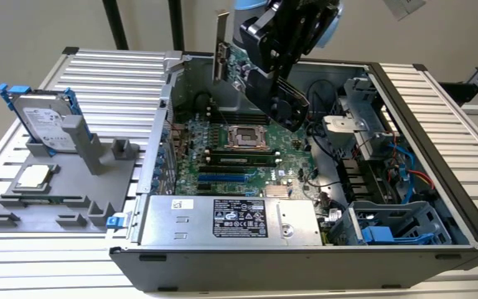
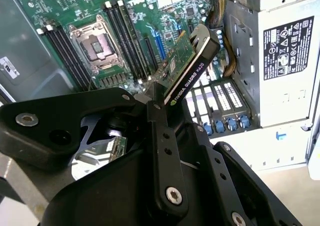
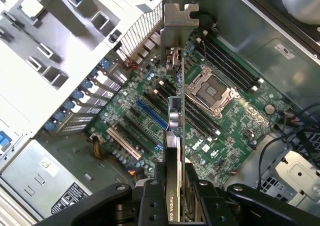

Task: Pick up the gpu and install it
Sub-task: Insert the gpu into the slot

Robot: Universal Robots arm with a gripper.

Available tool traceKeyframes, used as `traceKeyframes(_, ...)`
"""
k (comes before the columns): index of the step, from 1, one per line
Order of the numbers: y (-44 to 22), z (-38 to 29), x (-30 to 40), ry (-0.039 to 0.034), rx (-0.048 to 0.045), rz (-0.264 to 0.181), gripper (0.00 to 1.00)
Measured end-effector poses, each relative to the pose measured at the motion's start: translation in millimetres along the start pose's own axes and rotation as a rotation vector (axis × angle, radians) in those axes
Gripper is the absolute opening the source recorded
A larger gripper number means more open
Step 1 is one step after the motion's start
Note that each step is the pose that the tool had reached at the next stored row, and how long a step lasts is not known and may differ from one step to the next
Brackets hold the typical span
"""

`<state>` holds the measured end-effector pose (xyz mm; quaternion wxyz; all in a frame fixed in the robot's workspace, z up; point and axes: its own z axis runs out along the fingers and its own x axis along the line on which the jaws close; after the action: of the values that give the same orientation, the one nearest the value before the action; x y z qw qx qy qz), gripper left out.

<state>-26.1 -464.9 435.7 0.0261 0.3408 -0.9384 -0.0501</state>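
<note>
Pincer: the pincer [image 3: 172, 188] is closed tight on the graphics card [image 3: 173, 116], with a finger [image 3: 149, 201] pressed to each flat face at one end of the card.
Card position: in the exterior view the graphics card [image 1: 264, 84] hangs in the air above the open computer case [image 1: 438, 118]. It is slanted and well clear of the main board [image 1: 210, 134].
Card attitude: in the first wrist view it is seen edge-on, with its metal end bracket [image 3: 178, 20] at the end far from the pincer. The card lies beside the processor socket [image 3: 211, 88] in this view.
Step in hand: as I judge it, lifting is done and the card is being carried over the case. It is not yet in any slot.
What seating calls for: probably taking out the slant, so the card's contact edge lies parallel to one long slot and directly above it. The bracket must also line up with the rear wall openings before any push.
Left on the table: the hard drive [image 1: 44, 121] and the processor chip [image 1: 35, 176] sit in the grey holder [image 1: 65, 199] beside the case.
</note>
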Motion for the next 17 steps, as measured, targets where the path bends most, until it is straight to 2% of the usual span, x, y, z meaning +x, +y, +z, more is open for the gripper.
traceKeyframes(17, 0.0, 0.0, 0.0, 0.0020, 0.0003, -0.017, 0.00)
